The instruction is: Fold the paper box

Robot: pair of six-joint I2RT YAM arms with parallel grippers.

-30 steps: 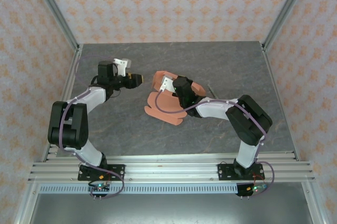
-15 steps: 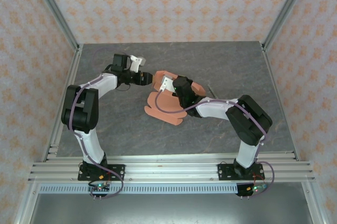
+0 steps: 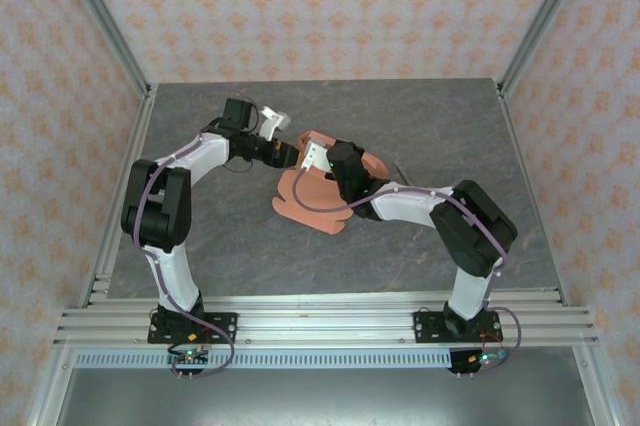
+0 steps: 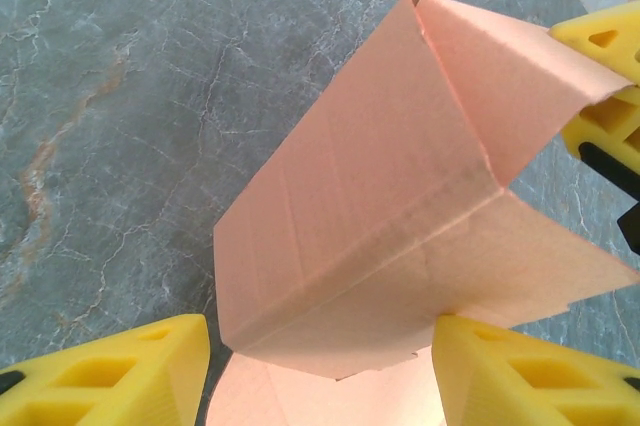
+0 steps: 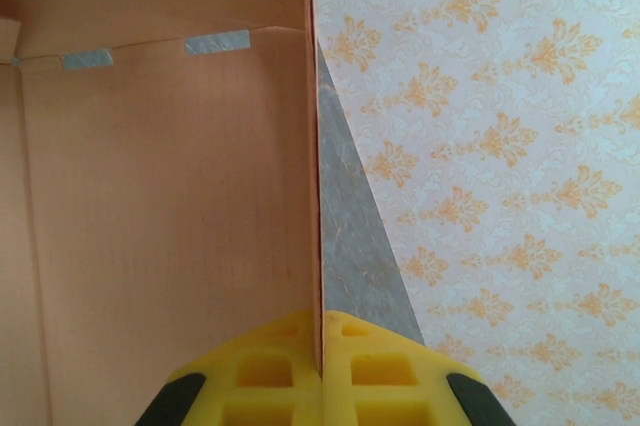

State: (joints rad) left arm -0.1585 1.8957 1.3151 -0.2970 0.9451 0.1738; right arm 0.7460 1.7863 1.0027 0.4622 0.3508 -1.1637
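**A:** From above, where is the paper box?

**B:** It is near the middle of the grey table, a salmon-orange card partly folded up. Its near flaps lie flat, and the far part stands raised between the two arms.

**A:** And the grippers in that view?

**B:** The left gripper comes in from the left and sits right at the raised far-left part of the card. The right gripper reaches in from the right over the sheet. Its fingertips are hidden by the wrist and the card, so this view does not tell how its jaws stand.

**A:** What does the left wrist camera give?

**B:** The left gripper holds its two yellow fingers well apart. A folded-up corner of the paper box rises between and beyond them. Whether the pads touch the card cannot be told. At the right edge, the right gripper's yellow fingers meet the raised panel.

**A:** And the right wrist camera?

**B:** The right gripper is pressed together on a thin upright wall of the paper box, which is seen edge-on between the pads. The box's inner face takes up the left side, with two small slots along a crease. A sliver of table and the patterned wall show to the right.
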